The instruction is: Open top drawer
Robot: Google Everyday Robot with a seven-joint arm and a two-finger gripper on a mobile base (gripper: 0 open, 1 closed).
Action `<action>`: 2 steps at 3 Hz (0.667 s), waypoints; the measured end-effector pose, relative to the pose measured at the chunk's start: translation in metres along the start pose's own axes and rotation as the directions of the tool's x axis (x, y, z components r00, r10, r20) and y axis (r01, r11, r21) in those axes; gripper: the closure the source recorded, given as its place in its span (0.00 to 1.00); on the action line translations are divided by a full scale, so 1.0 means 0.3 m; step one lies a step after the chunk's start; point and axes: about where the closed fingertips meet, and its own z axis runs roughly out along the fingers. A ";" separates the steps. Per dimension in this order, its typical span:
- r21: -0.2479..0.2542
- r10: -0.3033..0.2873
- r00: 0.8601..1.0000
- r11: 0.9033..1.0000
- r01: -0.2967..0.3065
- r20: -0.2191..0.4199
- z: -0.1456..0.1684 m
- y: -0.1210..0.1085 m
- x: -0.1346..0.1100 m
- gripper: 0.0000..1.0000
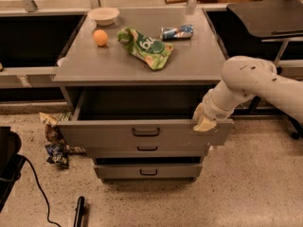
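The top drawer (109, 135) is the tallest and widest grey front, with a small dark loop handle (146, 132). It stands pulled well out of the grey cabinet (189, 65), and its dark inside shows behind the front. My gripper (202, 118) rests on the upper right edge of the drawer front, with my white arm reaching in from the right. Two shorter drawers (147, 148) sit closed below it.
On the cabinet top lie an orange (100, 38), a white bowl (103, 15), a green chip bag (145, 47) and a blue can (176, 31). Snack wrappers (54, 143) lie on the floor at the left. A black cable (35, 183) and a dark object (79, 211) lie near the bottom left.
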 end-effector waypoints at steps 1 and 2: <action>0.000 0.000 1.000 1.000 0.000 0.000 0.000 0.000 0.000 1.00; 0.000 0.000 1.000 1.000 0.000 0.000 0.000 0.000 0.000 0.81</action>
